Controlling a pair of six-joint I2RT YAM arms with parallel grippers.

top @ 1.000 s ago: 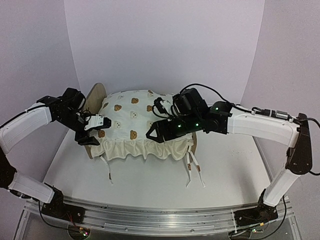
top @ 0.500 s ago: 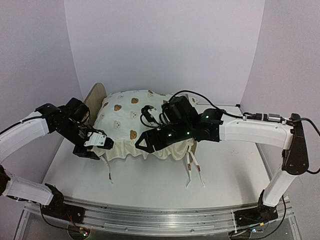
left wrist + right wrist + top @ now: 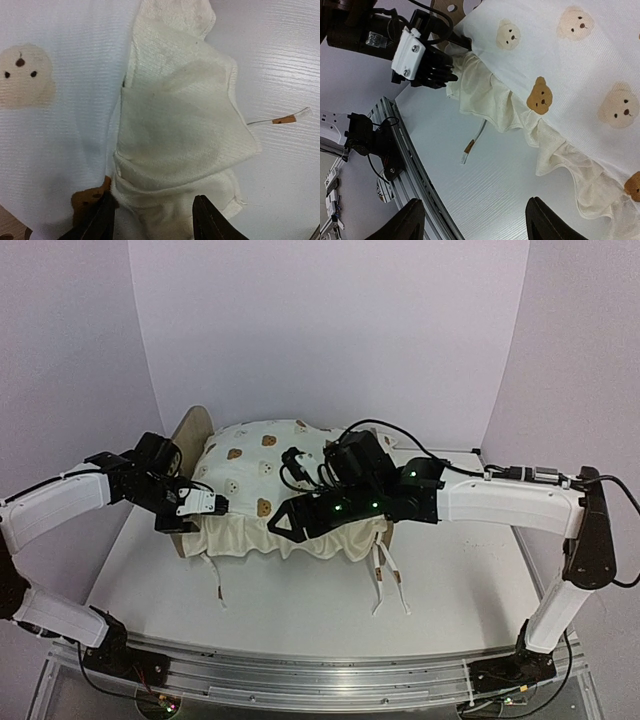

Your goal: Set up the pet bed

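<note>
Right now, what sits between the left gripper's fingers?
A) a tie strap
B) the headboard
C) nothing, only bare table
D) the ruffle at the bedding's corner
D: the left wrist view shows the ruffle bunched between the fingers of the left gripper, and the right wrist view shows that gripper at the bedding's corner.

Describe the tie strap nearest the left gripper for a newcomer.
The bear-print bedding covers the pet bed mid-table. Follow its cream ruffle to the corner at the left gripper. Below it one thin white strap with a brown tab lies alone on the table; the other straps trail together on the right.
</note>
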